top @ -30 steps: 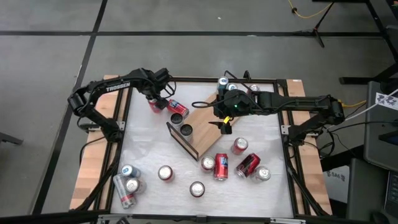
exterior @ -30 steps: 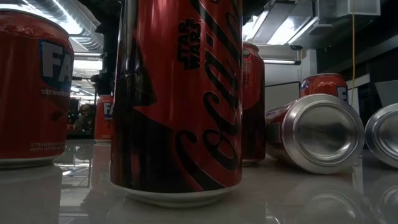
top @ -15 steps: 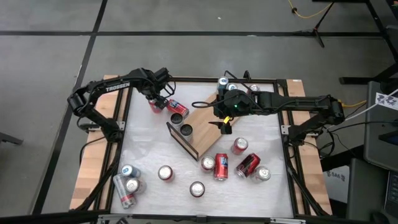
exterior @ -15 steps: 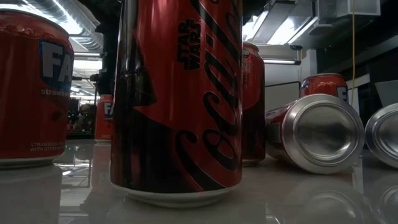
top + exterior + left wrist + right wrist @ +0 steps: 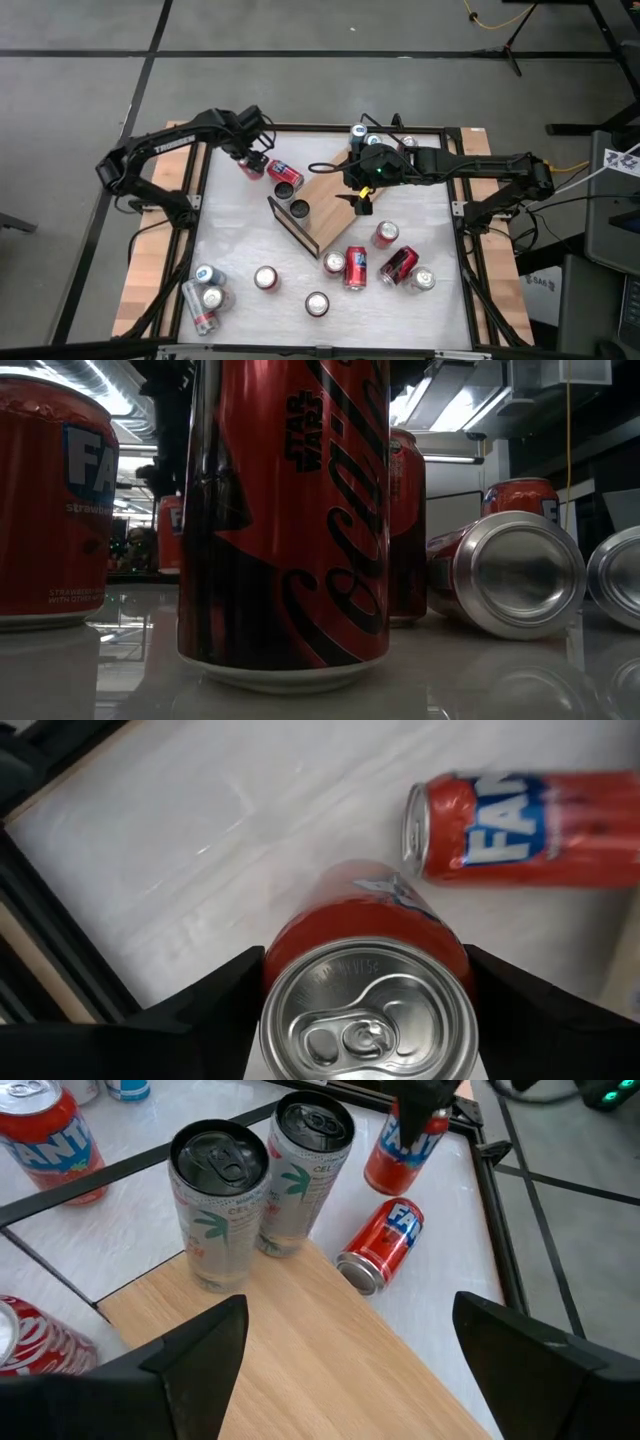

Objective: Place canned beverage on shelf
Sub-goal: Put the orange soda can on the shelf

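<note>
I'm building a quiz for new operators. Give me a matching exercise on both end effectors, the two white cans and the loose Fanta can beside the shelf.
1 left end effector
2 right end effector
3 white cans
4 loose Fanta can

a lying on its side on the table
b open above the shelf
c closed on a second Fanta can, upright
d standing at the shelf's edge

Pairs: 1c, 2b, 3d, 4a.

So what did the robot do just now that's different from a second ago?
The left gripper closed on the upright red Fanta can at the table's far left and lifted it; in the low view the can sits higher than before. The left arm's elbow swung outward. The right gripper stayed open above the light-wood shelf board, and the other cans did not move.
</note>
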Robot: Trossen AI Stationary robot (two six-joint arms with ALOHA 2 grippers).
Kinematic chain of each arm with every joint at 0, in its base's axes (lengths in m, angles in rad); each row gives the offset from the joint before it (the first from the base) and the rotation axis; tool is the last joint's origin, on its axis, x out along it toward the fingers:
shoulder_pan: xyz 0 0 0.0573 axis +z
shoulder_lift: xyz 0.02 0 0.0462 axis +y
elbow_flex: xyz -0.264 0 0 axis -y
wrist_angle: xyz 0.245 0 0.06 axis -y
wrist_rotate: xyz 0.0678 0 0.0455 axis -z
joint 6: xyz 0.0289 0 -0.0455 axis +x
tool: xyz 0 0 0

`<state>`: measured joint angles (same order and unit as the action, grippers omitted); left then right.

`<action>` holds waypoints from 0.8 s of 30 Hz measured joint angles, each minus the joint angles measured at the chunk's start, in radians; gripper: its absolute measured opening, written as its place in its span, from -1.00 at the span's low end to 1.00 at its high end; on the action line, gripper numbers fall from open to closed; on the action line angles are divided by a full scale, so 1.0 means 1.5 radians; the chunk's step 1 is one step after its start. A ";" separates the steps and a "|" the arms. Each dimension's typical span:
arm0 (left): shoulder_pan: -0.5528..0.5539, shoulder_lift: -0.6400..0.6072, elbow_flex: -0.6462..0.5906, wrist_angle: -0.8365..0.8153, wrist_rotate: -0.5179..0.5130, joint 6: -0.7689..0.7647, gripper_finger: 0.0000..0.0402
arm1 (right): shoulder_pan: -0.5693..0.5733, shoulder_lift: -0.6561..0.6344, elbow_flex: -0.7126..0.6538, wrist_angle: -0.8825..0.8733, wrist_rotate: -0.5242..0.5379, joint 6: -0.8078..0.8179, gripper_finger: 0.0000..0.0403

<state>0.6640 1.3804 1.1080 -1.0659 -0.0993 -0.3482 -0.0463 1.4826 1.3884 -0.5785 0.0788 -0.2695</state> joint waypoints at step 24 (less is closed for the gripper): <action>-0.085 0.027 0.390 -0.035 0.006 -0.111 0.37 | 0.000 0.000 0.000 -0.006 0.000 -0.001 0.70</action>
<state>0.5358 1.4210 1.6931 -1.1179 -0.0903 -0.5144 -0.0463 1.4826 1.3884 -0.5877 0.0792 -0.2703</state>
